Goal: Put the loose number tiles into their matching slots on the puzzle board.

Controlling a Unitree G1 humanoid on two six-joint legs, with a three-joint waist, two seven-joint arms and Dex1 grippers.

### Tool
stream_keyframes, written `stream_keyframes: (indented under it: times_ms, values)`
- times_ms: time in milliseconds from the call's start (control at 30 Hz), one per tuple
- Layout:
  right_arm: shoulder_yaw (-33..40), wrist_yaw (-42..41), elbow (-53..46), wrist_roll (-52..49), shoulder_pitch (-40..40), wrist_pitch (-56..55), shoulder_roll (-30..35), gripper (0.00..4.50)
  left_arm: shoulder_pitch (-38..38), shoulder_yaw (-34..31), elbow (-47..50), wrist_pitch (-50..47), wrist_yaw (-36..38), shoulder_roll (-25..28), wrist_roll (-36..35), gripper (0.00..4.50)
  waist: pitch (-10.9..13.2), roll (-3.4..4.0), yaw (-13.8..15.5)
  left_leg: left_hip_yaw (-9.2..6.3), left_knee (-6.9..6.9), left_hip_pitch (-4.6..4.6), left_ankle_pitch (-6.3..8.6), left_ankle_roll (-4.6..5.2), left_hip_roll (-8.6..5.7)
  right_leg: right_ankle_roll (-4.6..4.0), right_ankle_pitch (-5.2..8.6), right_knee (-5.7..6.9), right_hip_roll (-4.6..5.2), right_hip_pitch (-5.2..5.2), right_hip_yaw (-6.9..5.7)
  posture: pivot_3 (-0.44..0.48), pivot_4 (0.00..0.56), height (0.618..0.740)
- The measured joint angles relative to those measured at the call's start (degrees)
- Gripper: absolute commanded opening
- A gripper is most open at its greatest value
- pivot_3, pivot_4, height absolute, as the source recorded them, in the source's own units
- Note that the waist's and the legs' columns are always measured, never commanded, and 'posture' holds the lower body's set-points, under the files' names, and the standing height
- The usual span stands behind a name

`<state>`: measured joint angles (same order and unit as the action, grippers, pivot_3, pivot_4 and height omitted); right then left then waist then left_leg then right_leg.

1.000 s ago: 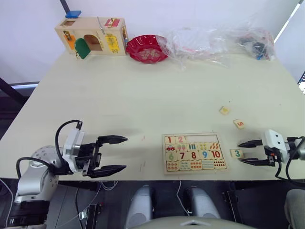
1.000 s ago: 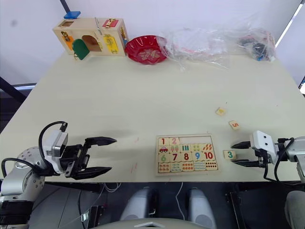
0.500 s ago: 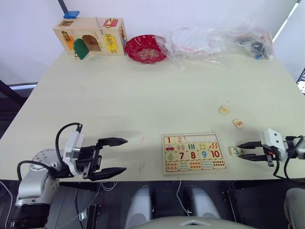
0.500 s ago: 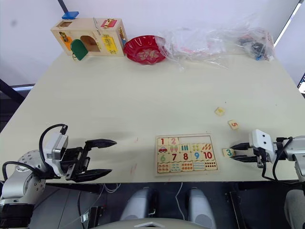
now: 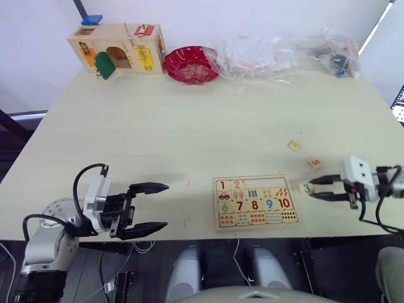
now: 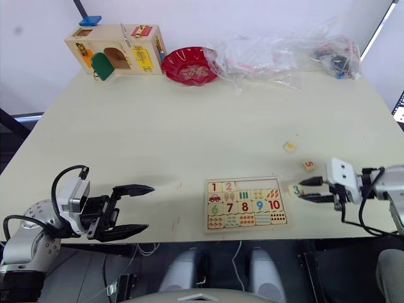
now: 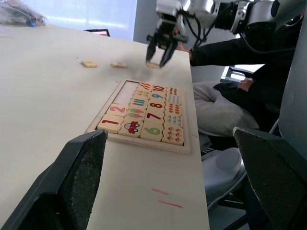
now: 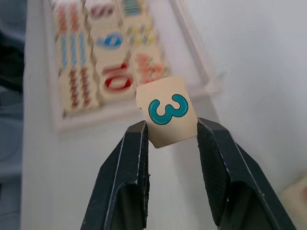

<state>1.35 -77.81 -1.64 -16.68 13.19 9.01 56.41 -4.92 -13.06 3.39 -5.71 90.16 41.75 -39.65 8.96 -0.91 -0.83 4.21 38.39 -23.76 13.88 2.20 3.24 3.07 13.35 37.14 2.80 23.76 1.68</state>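
The right gripper (image 8: 170,136) pinches the 3 tile (image 8: 167,117) by its side edges, digit facing up, so it can probably drop flat into a slot. The puzzle board (image 5: 255,202) lies just ahead of its fingertips. Two more loose tiles (image 5: 304,154) lie beside this claw. The left gripper (image 5: 151,206) hangs spread and empty, well apart from the board.
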Motion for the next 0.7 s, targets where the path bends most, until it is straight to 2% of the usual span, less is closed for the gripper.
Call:
stream_keyframes:
  times_ms: [100, 200, 267, 433, 533, 700]
  values:
    - [-3.1, 4.4, -9.2, 1.6, 6.8, 12.2, 1.9, 0.93, -0.2, -0.1, 0.0, 0.1, -0.3, -0.4, 0.0, 4.50, 0.0, 0.01, 0.1, 0.00, -0.02, -0.06, 0.00, -0.01, 0.03, -0.02, 0.01, 0.03, 0.06, 0.16, -0.04, 0.000, 0.150, 0.740]
    - [-7.7, 5.3, -14.6, 2.4, 13.5, 22.4, 3.1, 0.93, -0.4, 0.0, 0.0, 0.2, -0.4, -0.7, 0.0, 4.50, 0.0, 0.00, 0.3, -0.02, -0.06, -0.11, 0.01, -0.01, 0.00, -0.03, 0.01, -0.04, 0.17, 0.18, -0.08, 0.000, 0.150, 0.740]
    - [-10.4, 5.2, -15.9, 2.7, 16.5, 26.8, 3.2, 0.93, -0.5, -0.1, 0.0, 0.3, -0.5, -0.7, 0.0, 4.50, 0.0, 0.01, 0.3, 0.00, -0.07, -0.16, 0.01, 0.00, -0.03, -0.03, 0.01, -0.12, 0.29, 0.18, -0.13, 0.000, 0.150, 0.740]
    - [-24.2, 5.4, -15.9, 8.6, 33.7, 42.9, 2.1, 0.93, -0.6, -0.1, 0.0, 0.5, -0.9, -0.9, 0.1, 4.50, 0.0, 0.04, -0.1, 0.17, -0.11, -0.18, 0.03, 0.02, -0.01, -0.09, -0.04, -0.11, 0.81, 0.34, -0.71, 0.000, 0.150, 0.740]
    - [-31.2, 4.5, -16.2, 9.6, 39.6, 51.5, 0.3, 0.93, -1.2, -0.3, 0.0, 0.8, -1.3, -1.2, 0.1, 4.50, 0.0, 0.05, -0.1, 0.15, -0.20, -0.32, 0.03, 0.01, -0.01, -0.12, -0.02, -0.11, 0.86, 0.51, -0.82, 0.000, 0.150, 0.740]
    - [-37.7, 6.1, -16.3, 9.4, 45.8, 61.6, -5.4, 0.93, -1.7, -0.2, 0.2, 1.1, -2.1, -1.9, 0.1, 4.50, 0.0, 0.04, -0.1, 0.14, 0.01, -1.10, 0.01, 0.01, -0.09, -0.13, -0.05, 0.24, 0.85, 1.21, -0.82, 0.000, 0.150, 0.740]
